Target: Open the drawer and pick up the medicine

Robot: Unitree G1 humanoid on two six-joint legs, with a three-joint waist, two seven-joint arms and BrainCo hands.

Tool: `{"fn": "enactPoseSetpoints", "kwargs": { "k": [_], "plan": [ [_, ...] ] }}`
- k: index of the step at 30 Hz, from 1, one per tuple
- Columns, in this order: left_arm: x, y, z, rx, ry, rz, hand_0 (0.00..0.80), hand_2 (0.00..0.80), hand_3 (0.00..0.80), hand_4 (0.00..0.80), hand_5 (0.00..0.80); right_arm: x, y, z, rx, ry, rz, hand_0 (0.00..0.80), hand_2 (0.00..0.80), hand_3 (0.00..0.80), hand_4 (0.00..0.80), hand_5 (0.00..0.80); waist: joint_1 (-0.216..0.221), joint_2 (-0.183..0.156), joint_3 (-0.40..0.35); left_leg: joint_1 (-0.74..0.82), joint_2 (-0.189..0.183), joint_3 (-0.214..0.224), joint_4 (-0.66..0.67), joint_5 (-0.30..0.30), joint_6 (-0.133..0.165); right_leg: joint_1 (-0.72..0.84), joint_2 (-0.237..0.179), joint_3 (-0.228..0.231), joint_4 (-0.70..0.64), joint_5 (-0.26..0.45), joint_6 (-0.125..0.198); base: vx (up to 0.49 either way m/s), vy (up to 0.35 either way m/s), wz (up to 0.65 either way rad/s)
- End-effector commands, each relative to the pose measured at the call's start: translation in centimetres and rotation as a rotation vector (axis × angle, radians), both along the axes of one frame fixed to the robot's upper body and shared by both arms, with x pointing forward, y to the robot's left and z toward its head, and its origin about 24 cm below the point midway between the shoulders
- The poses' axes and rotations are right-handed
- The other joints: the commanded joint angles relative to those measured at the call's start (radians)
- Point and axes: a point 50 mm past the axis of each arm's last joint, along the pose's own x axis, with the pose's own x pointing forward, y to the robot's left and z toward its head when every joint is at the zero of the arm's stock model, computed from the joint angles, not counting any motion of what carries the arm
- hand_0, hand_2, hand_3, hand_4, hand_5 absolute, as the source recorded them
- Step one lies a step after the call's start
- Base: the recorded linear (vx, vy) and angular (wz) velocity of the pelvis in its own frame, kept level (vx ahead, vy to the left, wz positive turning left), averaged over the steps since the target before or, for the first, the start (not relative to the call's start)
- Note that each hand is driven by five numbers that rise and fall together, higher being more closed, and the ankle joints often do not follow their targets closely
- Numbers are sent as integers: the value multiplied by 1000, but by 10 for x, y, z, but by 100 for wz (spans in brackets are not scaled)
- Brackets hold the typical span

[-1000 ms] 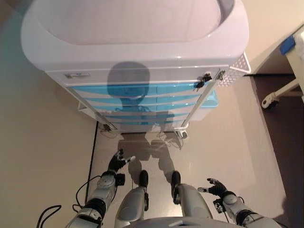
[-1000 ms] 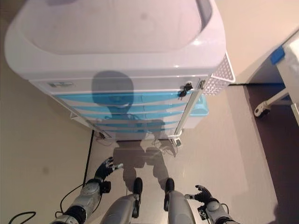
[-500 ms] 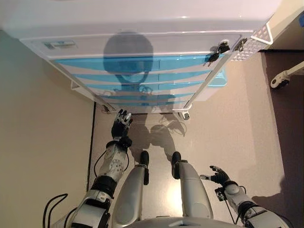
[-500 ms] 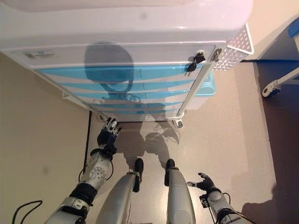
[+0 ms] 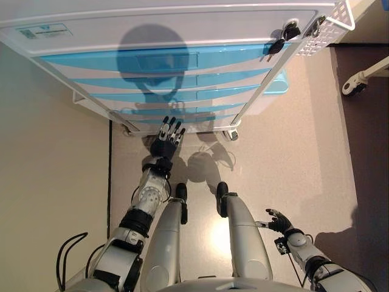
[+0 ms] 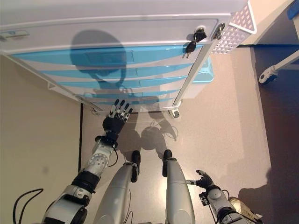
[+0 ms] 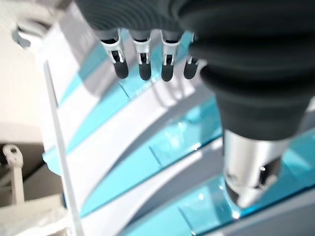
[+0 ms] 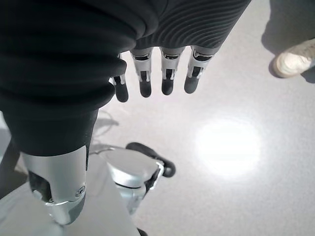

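Note:
A white medical cart [image 5: 182, 27] stands in front of me with several blue drawers [image 5: 164, 59], all closed. No medicine shows in any view. My left hand [image 5: 167, 141] is raised with its fingers straight, its tips close to the lowest drawers [image 5: 182, 112]. In the left wrist view its fingers [image 7: 142, 61] point at the blue drawer fronts [image 7: 162, 147] and hold nothing. My right hand [image 5: 276, 221] hangs low on the right, open and empty, with its fingers [image 8: 162, 73] over the bare floor.
Keys [image 5: 281, 38] hang at the cart's upper right corner. A white perforated side basket [image 5: 331, 27] and a light blue bin [image 5: 276, 82] sit on the cart's right side. A wheeled frame [image 5: 364, 79] stands at the far right. A person's shoe [image 8: 295, 59] is near my right hand.
The camera has moved closer to the cart. My left arm has stretched forward and up, from beside my leg to the lowest drawers. The right hand has stayed low.

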Motion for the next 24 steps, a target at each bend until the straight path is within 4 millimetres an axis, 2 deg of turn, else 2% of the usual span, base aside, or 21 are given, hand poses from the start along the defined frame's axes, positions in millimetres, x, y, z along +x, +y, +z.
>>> {"fn": "enactPoseSetpoints", "kwargs": {
  "k": [1,5,9,12,15,17,19,24],
  "plan": [
    [-4,-12,22,-70,-140,-66,0,0,0,0,0,-23,-13,-6,-30,62,34,0,0,0,0,0,-14,5,-66,-17,-32,20,-1,-21,41,-8,-11,16,-77,110,26,0,0,0],
    [0,-18,41,-123,-217,-81,0,0,0,0,0,-23,-10,-8,-26,73,58,0,0,0,0,0,-13,-2,-69,-13,-31,19,-21,-14,40,-9,-9,13,-92,120,29,0,0,0],
    [1,-23,65,-121,-311,-112,0,0,0,0,0,-21,-8,-7,-26,73,84,0,0,0,0,0,-13,-6,-71,-12,-31,17,-32,-11,38,-7,-8,11,-100,125,31,0,0,0],
    [0,-25,75,-113,-358,-133,0,0,0,0,0,-21,-8,-7,-27,76,92,0,0,0,0,0,-13,-6,-72,-14,-31,16,-34,-9,37,-7,-8,8,-104,126,31,0,0,0],
    [0,-25,93,-116,-436,-139,0,0,0,0,0,-23,-7,-9,-25,89,105,0,0,0,0,0,-11,-4,-76,-14,-31,13,-40,-6,35,-9,-6,5,-106,128,32,0,0,0],
    [0,-24,96,-124,-449,-134,0,0,0,0,0,-23,-7,-9,-25,92,109,0,0,0,0,0,-11,-5,-76,-13,-30,12,-42,-6,35,-9,-6,4,-107,128,32,0,0,0],
    [-1,-24,111,-147,-508,-122,0,0,0,0,0,-23,-6,-9,-28,96,120,0,0,0,0,0,-9,-7,-80,-12,-29,11,-49,-3,34,-9,-4,2,-113,130,31,0,0,0],
    [-1,-19,130,-153,-576,-93,0,0,0,0,0,-26,-6,-11,-33,115,138,0,0,0,0,0,-8,-9,-88,-3,-28,7,-72,8,30,-4,-2,-3,-130,138,32,0,0,0]
  ]
}}
